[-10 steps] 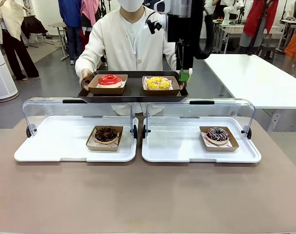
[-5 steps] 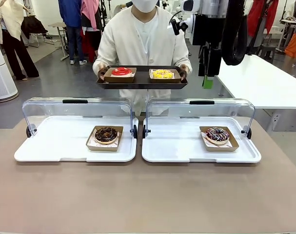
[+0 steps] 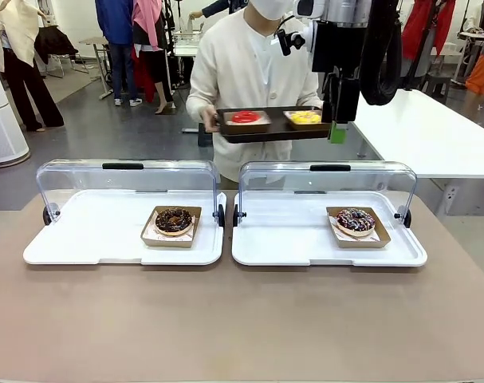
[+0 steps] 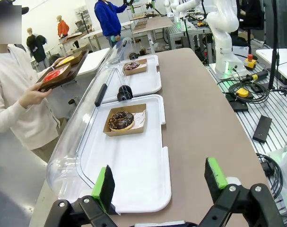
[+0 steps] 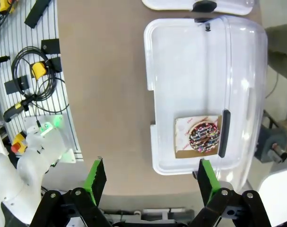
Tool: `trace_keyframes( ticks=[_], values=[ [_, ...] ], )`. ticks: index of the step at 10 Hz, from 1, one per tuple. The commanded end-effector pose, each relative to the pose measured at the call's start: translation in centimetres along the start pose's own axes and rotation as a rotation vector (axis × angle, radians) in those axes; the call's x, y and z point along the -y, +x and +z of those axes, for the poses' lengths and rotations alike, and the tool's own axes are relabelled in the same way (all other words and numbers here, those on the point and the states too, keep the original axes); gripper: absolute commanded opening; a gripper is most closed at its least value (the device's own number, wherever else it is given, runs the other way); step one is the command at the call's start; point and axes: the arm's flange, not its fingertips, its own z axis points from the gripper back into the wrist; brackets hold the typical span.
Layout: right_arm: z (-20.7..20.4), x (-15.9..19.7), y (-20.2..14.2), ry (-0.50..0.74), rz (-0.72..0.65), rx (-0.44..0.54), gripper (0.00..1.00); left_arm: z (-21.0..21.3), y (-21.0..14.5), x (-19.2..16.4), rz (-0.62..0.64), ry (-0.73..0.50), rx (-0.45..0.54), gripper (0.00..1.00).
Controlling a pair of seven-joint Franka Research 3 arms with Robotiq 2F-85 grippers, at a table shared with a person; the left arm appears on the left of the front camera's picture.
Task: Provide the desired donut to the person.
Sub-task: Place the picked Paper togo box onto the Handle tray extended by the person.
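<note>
- Nearest the camera, the smooth brown table (image 3: 242, 319) is lying flat and matte across the front view.
- On it, two white plastic trays are sitting side by side under raised clear domed lids: the left tray (image 3: 82, 239) is carrying a chocolate donut (image 3: 174, 219) in a brown card box, the right tray (image 3: 297, 247) a sprinkled donut (image 3: 356, 219) in a like box.
- The left gripper (image 4: 160, 182) is hanging with its green-padded fingers spread wide, holding nothing, looking along the left tray.
- The right gripper (image 5: 150, 178) is gaping just as wide and empty, looking straight down on the right tray from high above.
- Beyond the trays, the person (image 3: 253, 72) in a cream cardigan is holding a dark rectangular serving tray (image 3: 269, 130) with a red donut (image 3: 245, 117) and a yellow donut (image 3: 305, 117), each in its card box.
</note>
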Motion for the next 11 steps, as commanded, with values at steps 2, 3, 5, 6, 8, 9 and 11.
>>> trace_keyframes(
  ticks=[2, 3, 5, 6, 8, 9, 11],
  values=[
    [0.03, -0.07, -0.12, 0.004, -0.005, -0.004, 1.0, 0.07, 0.28, 0.06, 0.013, 0.002, -0.002, 1.0],
    [0.03, -0.07, -0.12, 0.004, -0.005, -0.004, 1.0, 0.07, 0.28, 0.06, 0.013, 0.002, -0.002, 1.0],
    [0.03, -0.07, -0.12, 0.004, -0.005, -0.004, 1.0, 0.07, 0.28, 0.06, 0.013, 0.002, -0.002, 1.0],
    [0.03, -0.07, -0.12, 0.004, -0.005, -0.004, 1.0, 0.07, 0.28, 0.06, 0.013, 0.002, -0.002, 1.0],
    [0.03, -0.07, -0.12, 0.004, -0.005, -0.004, 1.0, 0.07, 0.28, 0.06, 0.013, 0.002, -0.002, 1.0],
    [0.03, -0.07, -0.12, 0.004, -0.005, -0.004, 1.0, 0.07, 0.28, 0.06, 0.013, 0.002, -0.002, 1.0],
    [0.03, -0.07, -0.12, 0.004, -0.005, -0.004, 1.0, 0.07, 0.28, 0.06, 0.013, 0.002, -0.002, 1.0]
  ],
)
